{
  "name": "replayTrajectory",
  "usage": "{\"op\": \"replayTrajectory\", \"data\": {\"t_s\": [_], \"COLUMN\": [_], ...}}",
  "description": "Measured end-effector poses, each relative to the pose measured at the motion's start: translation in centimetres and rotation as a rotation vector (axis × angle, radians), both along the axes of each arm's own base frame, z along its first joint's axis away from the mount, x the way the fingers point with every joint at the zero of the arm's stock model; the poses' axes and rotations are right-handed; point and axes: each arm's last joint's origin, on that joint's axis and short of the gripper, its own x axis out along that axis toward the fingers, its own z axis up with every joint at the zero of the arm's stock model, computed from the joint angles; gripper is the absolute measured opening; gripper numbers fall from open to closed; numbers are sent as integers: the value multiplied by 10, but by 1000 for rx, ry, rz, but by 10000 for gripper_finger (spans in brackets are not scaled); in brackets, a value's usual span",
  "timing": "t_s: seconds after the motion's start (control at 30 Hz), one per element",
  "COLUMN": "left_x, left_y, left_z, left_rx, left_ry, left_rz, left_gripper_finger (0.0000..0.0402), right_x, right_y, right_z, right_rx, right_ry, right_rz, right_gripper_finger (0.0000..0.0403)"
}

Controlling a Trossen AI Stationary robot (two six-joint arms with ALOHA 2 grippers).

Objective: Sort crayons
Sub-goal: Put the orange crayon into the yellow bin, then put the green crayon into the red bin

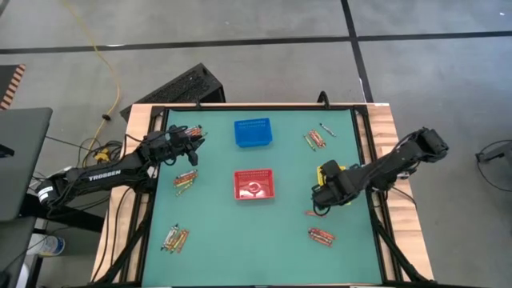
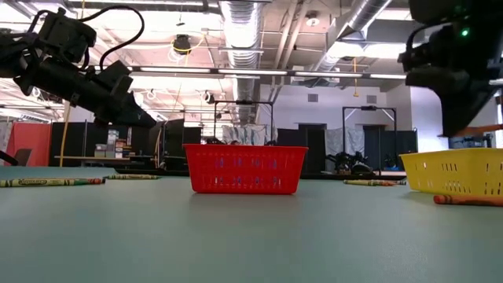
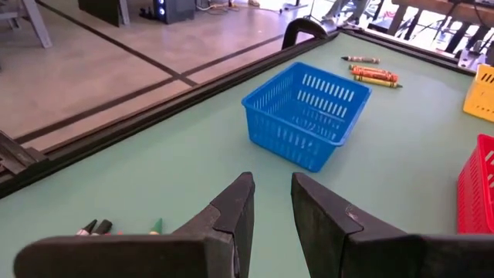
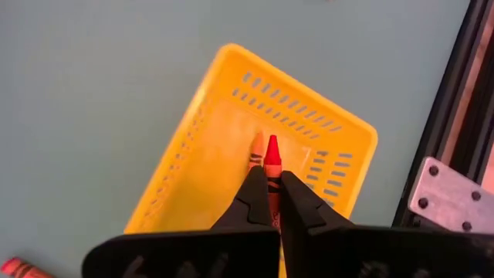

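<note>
My right gripper [image 4: 272, 202] hangs over the yellow basket [image 4: 208, 177], shut on a red crayon [image 4: 272, 158]; it also shows in the high view [image 1: 322, 194]. An orange crayon [image 4: 255, 148] shows right beside the red one. My left gripper [image 1: 194, 144] is at the far left above the table, open and empty [image 3: 272, 208], with crayon tips [image 3: 93, 228] below it. Small heaps of crayons lie flat on the green mat [image 1: 186, 180], [image 1: 174, 238], [image 1: 314, 140], [image 1: 322, 235]. My right gripper pinches the red crayon between its two fingers, on its shaft [image 4: 272, 185] behind the pointed tip. The fingers point down from above and lie across the crayon. The crayon's tip sticks out past the fingertips, over the yellow basket's floor. Whether the orange crayon is held too, I cannot tell.
The blue basket [image 1: 253, 133] stands at the far middle and the red basket [image 1: 254, 184] at the centre. A single crayon [image 1: 310, 212] lies near the yellow basket [image 1: 328, 170]. A raised black frame [image 1: 370, 160] edges the mat.
</note>
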Motion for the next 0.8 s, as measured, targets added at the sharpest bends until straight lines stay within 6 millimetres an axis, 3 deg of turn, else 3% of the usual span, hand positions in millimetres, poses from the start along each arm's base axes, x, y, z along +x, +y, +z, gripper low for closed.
{"op": "replayTrajectory", "data": {"t_s": [0.6,0.8], "left_x": [0,-1], "left_y": [1,-1], "left_z": [0,-5], "left_rx": [8,-73], "left_ry": [1,11], "left_rz": [26,11], "left_gripper_finger": [77,77], "right_x": [-1,6], "right_y": [-4,-1], "right_z": [-2,29], "right_rx": [12,33], "right_ry": [36,-71], "right_rz": [33,174], "right_gripper_finger": [89,92]}}
